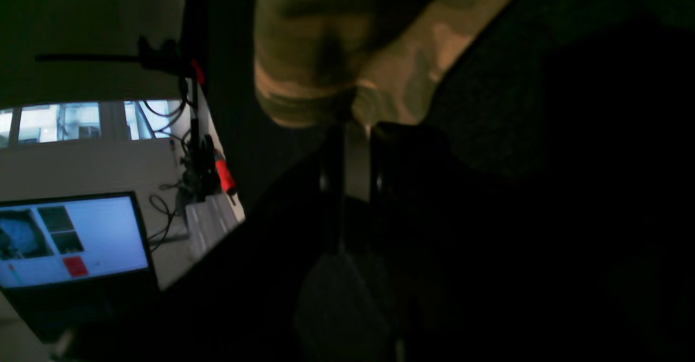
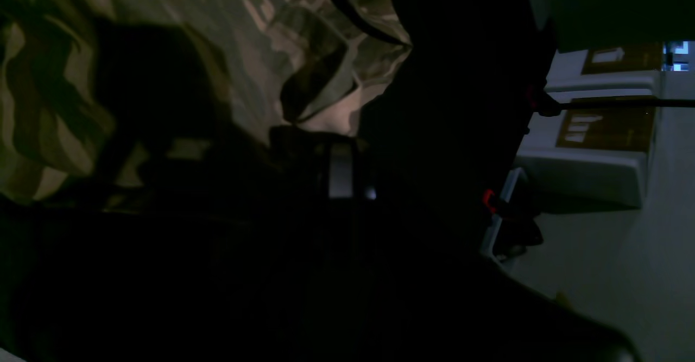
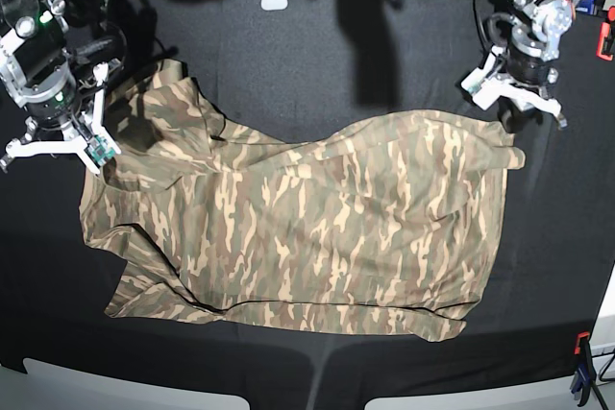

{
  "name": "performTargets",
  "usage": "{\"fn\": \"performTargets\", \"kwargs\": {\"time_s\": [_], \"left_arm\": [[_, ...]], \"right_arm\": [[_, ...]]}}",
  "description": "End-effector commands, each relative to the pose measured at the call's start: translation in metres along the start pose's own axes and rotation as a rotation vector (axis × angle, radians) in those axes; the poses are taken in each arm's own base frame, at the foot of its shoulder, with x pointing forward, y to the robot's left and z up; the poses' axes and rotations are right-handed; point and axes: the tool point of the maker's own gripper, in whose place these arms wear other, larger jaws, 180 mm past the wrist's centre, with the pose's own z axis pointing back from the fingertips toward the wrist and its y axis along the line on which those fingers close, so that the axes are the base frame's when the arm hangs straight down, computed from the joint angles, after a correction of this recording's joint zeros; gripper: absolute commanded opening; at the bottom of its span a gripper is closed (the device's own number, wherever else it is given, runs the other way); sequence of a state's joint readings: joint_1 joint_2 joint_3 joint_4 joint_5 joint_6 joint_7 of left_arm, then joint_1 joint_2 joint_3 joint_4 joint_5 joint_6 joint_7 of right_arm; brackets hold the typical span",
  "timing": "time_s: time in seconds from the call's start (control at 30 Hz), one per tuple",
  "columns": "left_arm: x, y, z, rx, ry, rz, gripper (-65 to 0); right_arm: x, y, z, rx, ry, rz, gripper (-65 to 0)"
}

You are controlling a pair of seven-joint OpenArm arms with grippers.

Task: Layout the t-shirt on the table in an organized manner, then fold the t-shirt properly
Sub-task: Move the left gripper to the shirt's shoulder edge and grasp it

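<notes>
Base view: the t-shirt lies spread across the middle of the table, rumpled, with folds bunched toward 9 o'clock and a lifted corner at 2 o'clock. The left gripper sits at that 2 o'clock corner; the right gripper sits at the shirt's 9 o'clock edge. From overhead, neither pair of jaws can be read clearly.

Left wrist view: supplies what the overhead lacks. The left gripper has its jaws drawn together on a gathered corner of the t-shirt, the cloth bunching up toward 12 o'clock. A lit laptop screen and a red-handled clamp show off the table edge at 8 o'clock, unseen from the base.

Right wrist view: very dark. The right gripper has its jaws together, camouflage fabric folded right at the tips; the shirt appears pinched there. A red clamp marks the table edge at 3 o'clock.
</notes>
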State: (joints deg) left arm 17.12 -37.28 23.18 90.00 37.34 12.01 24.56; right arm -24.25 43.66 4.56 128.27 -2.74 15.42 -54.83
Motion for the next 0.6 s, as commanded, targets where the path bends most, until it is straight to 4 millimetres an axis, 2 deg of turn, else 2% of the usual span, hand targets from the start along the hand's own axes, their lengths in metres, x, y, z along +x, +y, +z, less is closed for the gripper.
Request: {"fn": "performTargets", "kwargs": {"time_s": [0.0,0.03,0.07,0.17,0.33,0.43,0.57], "left_arm": [[0.0,0.021,-0.005,0.06,-0.002,-0.01,-54.5],[-0.001,0.025,-0.007,0.07,0.01,-0.009,-47.5],[-0.003,0.03,-0.01,0.081,0.024,-0.007,-44.0],[-0.01,0.044,-0.021,0.115,0.072,-0.008,-43.9],[-0.046,0.06,-0.045,0.147,0.206,-0.037,-44.6],[-0.059,0.062,-0.05,0.152,0.244,-0.07,-45.0],[-0.059,0.051,-0.043,0.133,0.232,-0.09,-45.0]], "right_arm": [[0.007,-0.011,0.003,-0.037,-0.029,0.014,-65.0],[0.007,-0.011,0.004,-0.036,-0.03,0.014,-65.0],[0.007,-0.011,0.003,-0.037,-0.03,0.014,-65.0],[0.007,-0.011,0.004,-0.036,-0.03,0.014,-65.0],[0.007,-0.011,0.004,-0.036,-0.03,0.014,-65.0],[0.007,-0.011,0.004,-0.036,-0.03,0.014,-65.0],[0.008,-0.011,0.004,-0.036,-0.031,0.013,-65.0]]}}
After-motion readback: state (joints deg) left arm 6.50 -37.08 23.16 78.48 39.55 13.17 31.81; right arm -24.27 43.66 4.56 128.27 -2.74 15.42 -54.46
